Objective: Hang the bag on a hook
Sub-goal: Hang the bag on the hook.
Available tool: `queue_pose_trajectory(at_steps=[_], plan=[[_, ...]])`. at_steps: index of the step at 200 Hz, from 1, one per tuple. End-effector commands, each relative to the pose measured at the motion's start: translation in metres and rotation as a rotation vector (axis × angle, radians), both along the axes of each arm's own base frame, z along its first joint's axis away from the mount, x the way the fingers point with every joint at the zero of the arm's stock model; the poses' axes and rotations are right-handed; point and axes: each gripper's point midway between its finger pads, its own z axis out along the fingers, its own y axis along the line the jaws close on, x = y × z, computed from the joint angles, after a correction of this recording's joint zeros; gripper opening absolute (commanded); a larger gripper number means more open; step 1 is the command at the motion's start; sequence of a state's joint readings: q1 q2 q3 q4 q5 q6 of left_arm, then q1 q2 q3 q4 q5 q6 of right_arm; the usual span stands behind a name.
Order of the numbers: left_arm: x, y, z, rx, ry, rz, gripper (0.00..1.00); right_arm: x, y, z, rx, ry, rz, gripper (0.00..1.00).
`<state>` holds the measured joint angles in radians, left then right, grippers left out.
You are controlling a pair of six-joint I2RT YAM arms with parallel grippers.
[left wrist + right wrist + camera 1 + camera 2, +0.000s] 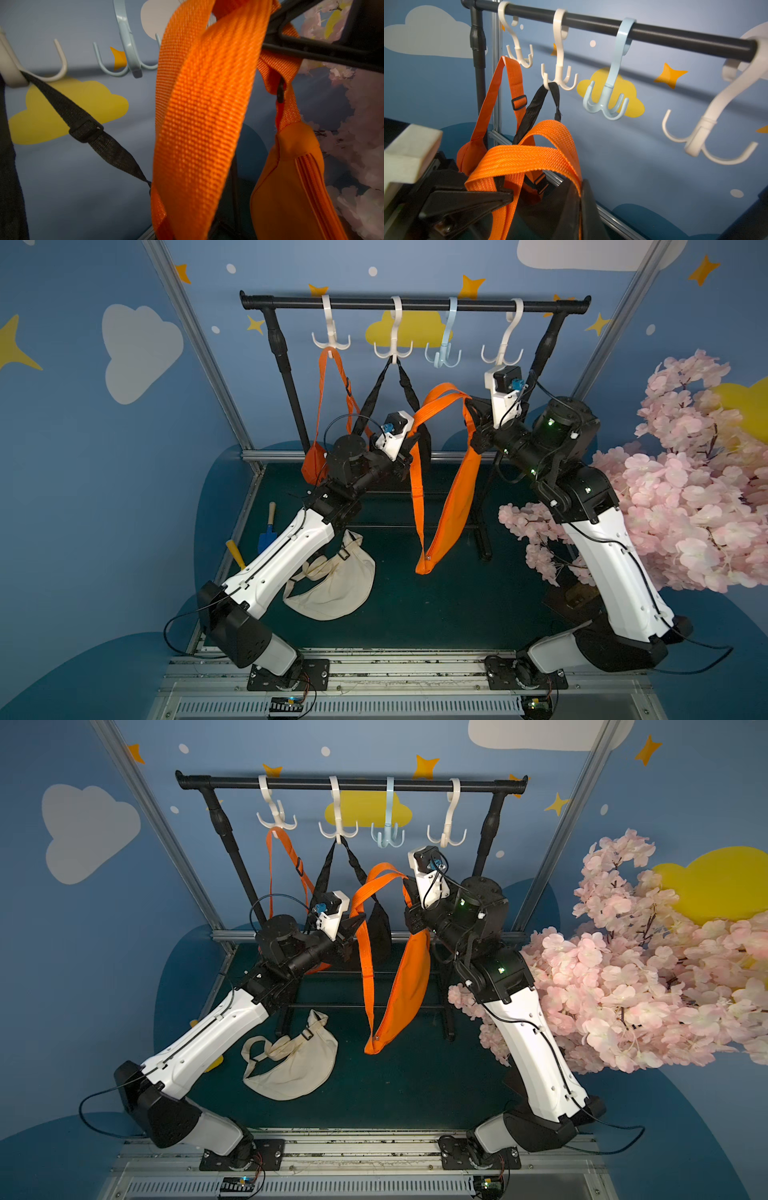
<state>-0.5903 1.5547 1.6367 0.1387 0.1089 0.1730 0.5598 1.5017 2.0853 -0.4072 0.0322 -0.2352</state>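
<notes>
Both grippers are clamped tight on the strap (440, 394) of the orange bag (455, 506). The left gripper (410, 443) pinches the webbing at the lower left and the right gripper (473, 406) pinches it higher and to the right, so the strap arches in a loop between them. The orange bag hangs in the air between the two arms, in front of the rack. Its body slants from just below the right gripper down and left to its lower end, where the other run of strap drops in from the left gripper. Whether that end touches the worktop (415, 614) cannot be told. The loop sits lower and nearer than the light blue hook (443, 353) and is apart from it. That hook hangs on the black rail (415, 304) at the far side. The right white hook (502, 354) hangs just above the right arm's wrist camera. Left of the light blue hook, the middle white hook (393, 349) carries a black bag (380, 932), and the leftmost white hook (331, 342) carries a second orange bag (313, 466). A cream bag (332, 585) lies on the dark worktop at the near left, partly under the left arm. A blue trowel (266, 537) lies at the worktop's left edge, and pink blossom branches (685, 497) fill the right side.
</notes>
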Motion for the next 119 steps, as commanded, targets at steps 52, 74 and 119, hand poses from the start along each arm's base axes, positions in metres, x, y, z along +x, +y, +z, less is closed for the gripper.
queue_pose_trajectory(at_steps=[52,74,119], plan=[[0.033,-0.009,0.057,0.060,-0.141,0.089,0.04,0.013,-0.008,0.058,0.017,-0.159,-0.025,0.00],[0.047,-0.013,0.066,0.080,-0.159,0.117,0.04,0.021,-0.011,0.066,0.028,-0.184,-0.036,0.00],[0.066,-0.012,0.088,0.045,-0.170,0.126,0.04,0.040,-0.008,0.071,0.053,-0.204,-0.030,0.00]])
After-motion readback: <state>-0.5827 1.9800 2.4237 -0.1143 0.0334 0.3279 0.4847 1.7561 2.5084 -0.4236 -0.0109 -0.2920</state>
